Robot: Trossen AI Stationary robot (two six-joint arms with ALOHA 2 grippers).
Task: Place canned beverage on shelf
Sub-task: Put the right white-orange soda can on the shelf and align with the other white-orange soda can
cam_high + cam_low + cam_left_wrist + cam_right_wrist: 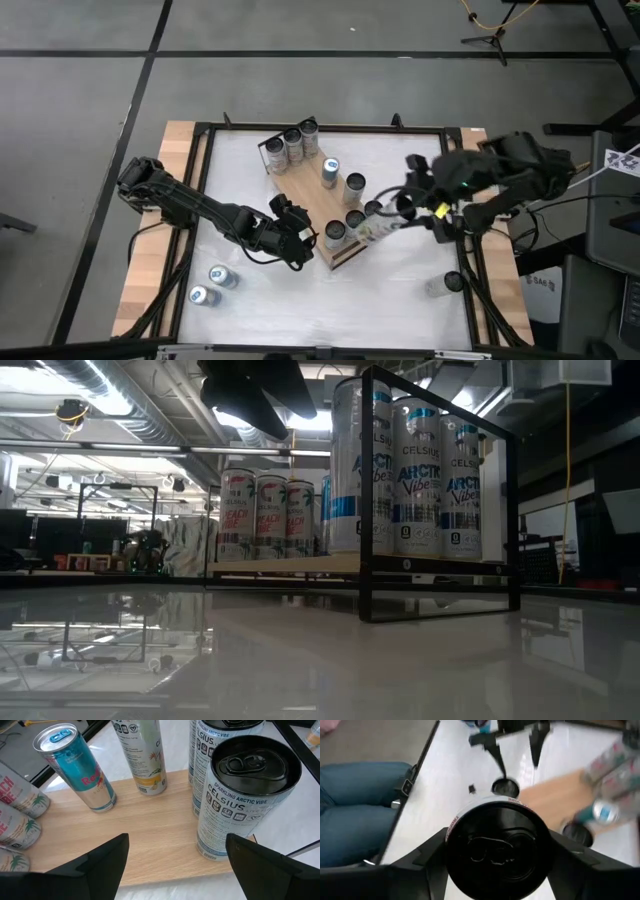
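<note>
The shelf, a light wooden board with black wire rails, lies slantwise on the white table and carries several upright cans, three of them at its far end. My right gripper is above the shelf's right side, shut on a silver canned beverage with a black top. My left gripper hovers open by the shelf's near end. Its fingers stand apart over bare board, next to a Celsius can, and touch nothing. My right gripper pinches the can's round side wall just below its top rim between its two fingers, one on each side. The fingers slant downward from the table's right. The can is lifted clear and tilted, with its black top turned toward the wrist.
Two loose cans lie near the table's near left corner, and one is near the right edge. A black frame rims the table. In the right wrist view, a person's legs in blue jeans show beyond the table.
</note>
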